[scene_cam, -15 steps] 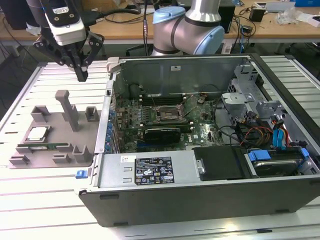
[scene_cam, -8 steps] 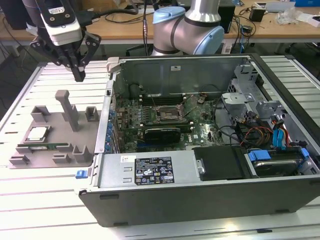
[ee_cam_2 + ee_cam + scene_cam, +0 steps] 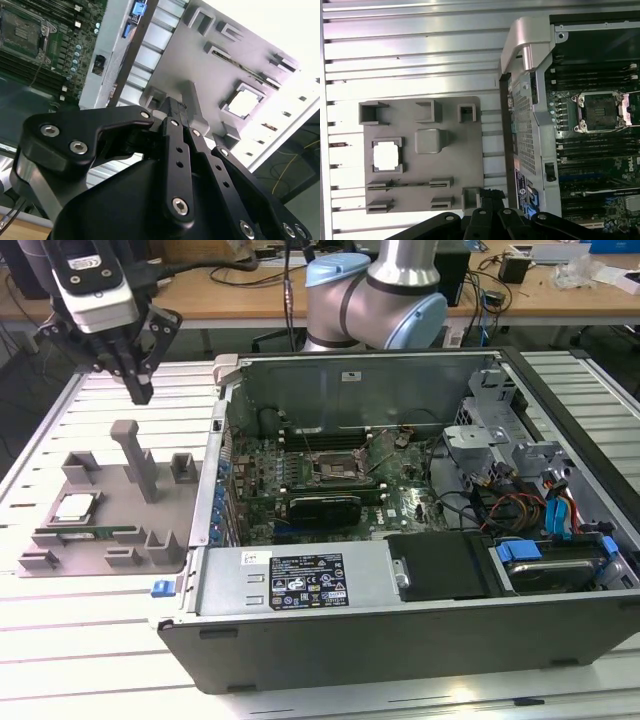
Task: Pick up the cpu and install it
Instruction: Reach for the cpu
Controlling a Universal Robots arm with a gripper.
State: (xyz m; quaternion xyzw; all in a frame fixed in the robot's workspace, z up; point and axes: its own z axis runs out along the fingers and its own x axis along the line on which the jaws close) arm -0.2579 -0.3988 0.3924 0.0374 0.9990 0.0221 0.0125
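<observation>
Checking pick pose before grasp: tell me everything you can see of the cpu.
The cpu is a small flat square chip, silvery metallic top with a thin pale rim, glaring white in both wrist views. It lies flat, top up, in a square walled pocket of the grey fixture tray, on the exterior view's left of the open computer case. Only the tray touches it; the pincer hangs above the tray, apart from it.

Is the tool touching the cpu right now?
Apart. The exterior view shows the tool hanging above the grey holder, with open space between it and the cpu lying in its pocket.
</observation>
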